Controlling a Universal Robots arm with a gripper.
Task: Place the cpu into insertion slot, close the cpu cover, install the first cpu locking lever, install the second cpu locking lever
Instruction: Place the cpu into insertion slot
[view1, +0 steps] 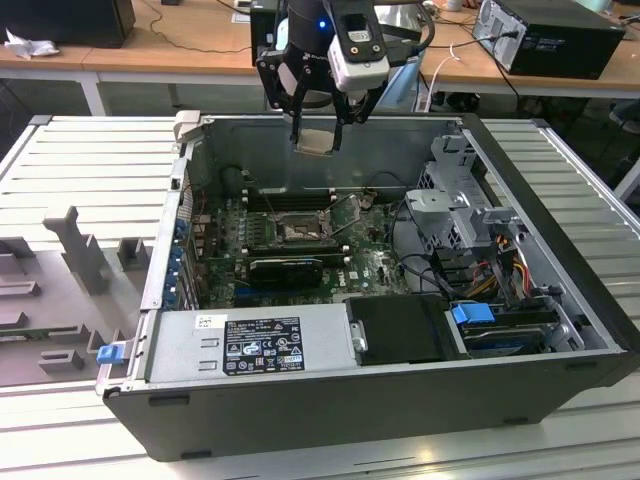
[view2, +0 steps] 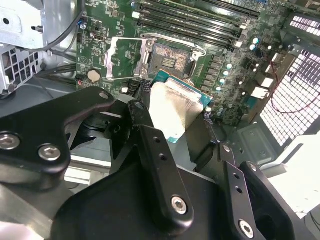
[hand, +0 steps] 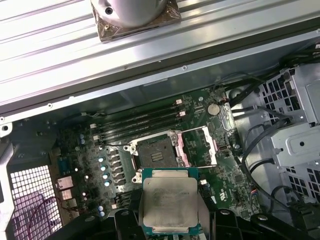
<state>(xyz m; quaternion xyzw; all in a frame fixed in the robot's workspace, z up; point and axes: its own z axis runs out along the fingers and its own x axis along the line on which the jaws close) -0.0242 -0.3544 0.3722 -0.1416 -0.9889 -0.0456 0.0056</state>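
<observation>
tool (view1: 318, 128) clamping cpu (hand: 169, 202), face up, seemingly level

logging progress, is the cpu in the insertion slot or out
Out. The cpu is held in the jaws above the case; the insertion slot shows a bare dark centre.
</observation>
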